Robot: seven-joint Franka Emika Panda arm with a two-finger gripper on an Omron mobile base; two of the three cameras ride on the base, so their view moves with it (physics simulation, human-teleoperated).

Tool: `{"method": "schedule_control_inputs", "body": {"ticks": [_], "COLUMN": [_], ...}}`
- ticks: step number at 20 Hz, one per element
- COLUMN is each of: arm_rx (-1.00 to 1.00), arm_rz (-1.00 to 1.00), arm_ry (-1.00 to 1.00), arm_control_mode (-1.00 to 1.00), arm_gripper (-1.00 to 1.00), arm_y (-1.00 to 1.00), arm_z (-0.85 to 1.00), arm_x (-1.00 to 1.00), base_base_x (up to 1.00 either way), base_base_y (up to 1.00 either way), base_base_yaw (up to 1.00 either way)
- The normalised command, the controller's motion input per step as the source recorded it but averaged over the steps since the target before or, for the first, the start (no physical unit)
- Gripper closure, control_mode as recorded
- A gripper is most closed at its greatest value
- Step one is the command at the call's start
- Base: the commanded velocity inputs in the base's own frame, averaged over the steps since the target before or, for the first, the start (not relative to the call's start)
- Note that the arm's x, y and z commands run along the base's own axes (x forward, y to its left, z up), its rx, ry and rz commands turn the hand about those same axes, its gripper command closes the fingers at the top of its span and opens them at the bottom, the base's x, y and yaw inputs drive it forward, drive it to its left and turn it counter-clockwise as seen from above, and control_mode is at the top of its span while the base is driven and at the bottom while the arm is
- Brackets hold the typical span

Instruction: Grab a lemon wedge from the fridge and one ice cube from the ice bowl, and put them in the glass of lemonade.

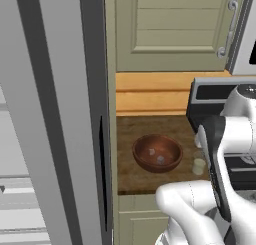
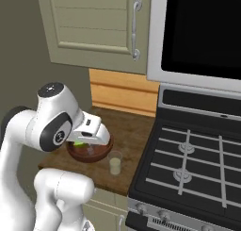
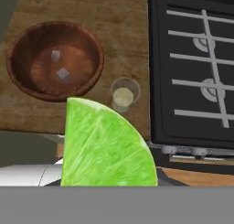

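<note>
The lemon wedge looms large and yellow-green at the bottom of the hand view, hiding the fingertips. My gripper is shut on it and hangs short of the ice bowl, where a sliver of the lemon wedge peeks out under the hand. The reddish-brown ice bowl holds two ice cubes. The glass of lemonade stands just right of the bowl, near the counter's front edge. The glass of lemonade and ice bowl also show beside my arm. The grey fridge stands at the left.
A black stove with grey burner grates adjoins the wooden counter on the right. Beige panelled cabinets with a metal handle hang above. A dark microwave sits over the stove.
</note>
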Motion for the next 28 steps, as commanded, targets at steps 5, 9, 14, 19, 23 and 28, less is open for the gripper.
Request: {"method": "schedule_control_inputs", "body": {"ticks": [5, 9, 14, 19, 23, 28], "arm_rx": [-0.03, -0.05, -0.04, 0.0, 0.0, 0.0], "arm_rz": [0.0, 0.0, 0.0, 0.01, 0.07, 0.11], "arm_ry": [0.02, 0.01, 0.0, 0.0, 0.0, 0.0], "arm_control_mode": [-1.0, -1.0, -1.0, -1.0, -1.0, -1.0], "arm_gripper": [1.0, 1.0, 1.0, 1.0, 1.0, 1.0], "arm_y": [-0.12, 0.0, 0.0, -0.01, -0.32, -0.21], "arm_z": [-0.47, -0.34, -0.27, -0.18, -0.11, -0.17], "arm_x": [0.39, 0.34, 0.34, 0.25, 0.42, 0.27], "base_base_x": [0.0, 0.0, 0.0, 0.0, 0.0, 0.0], "base_base_y": [0.0, 0.0, 0.0, 0.0, 0.0, 0.0], "base_base_yaw": [0.0, 0.0, 0.0, 0.0, 0.0, 0.0]}}
